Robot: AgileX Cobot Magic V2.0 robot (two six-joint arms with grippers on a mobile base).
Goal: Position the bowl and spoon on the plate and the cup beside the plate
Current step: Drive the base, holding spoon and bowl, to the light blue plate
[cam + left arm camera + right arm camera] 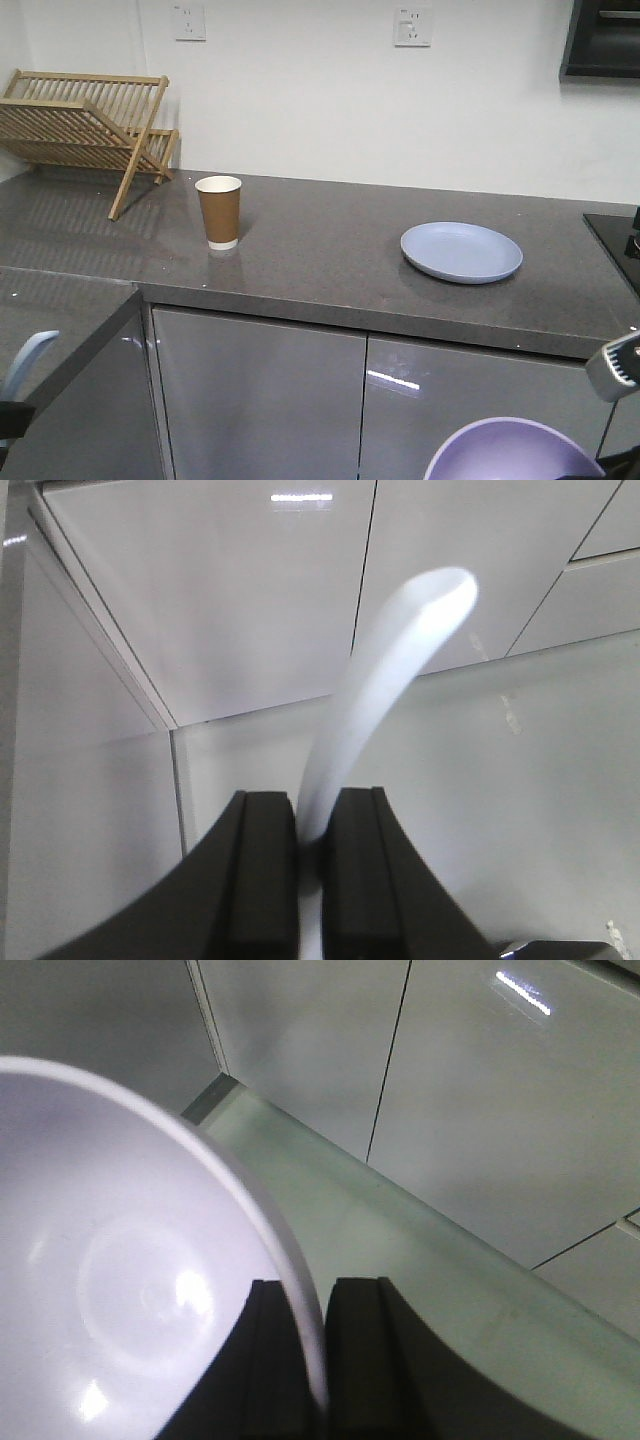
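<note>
The pale blue plate (461, 251) lies on the grey counter, right of middle. The brown paper cup (219, 211) stands upright on the counter to its left. Low in front of the cabinets, my right gripper (318, 1305) is shut on the rim of the lavender bowl (120, 1290), whose top edge (512, 452) shows at the bottom right of the front view. My left gripper (312, 815) is shut on the pale blue spoon (385, 680), whose handle curves up between the fingers; its end (28, 360) shows at the front view's lower left.
A wooden dish rack (85, 130) stands at the counter's back left. A black hob edge (615, 245) sits at the far right. Glossy grey cabinet doors (260, 400) run below the countertop (330, 240), with a side counter (50, 310) at left.
</note>
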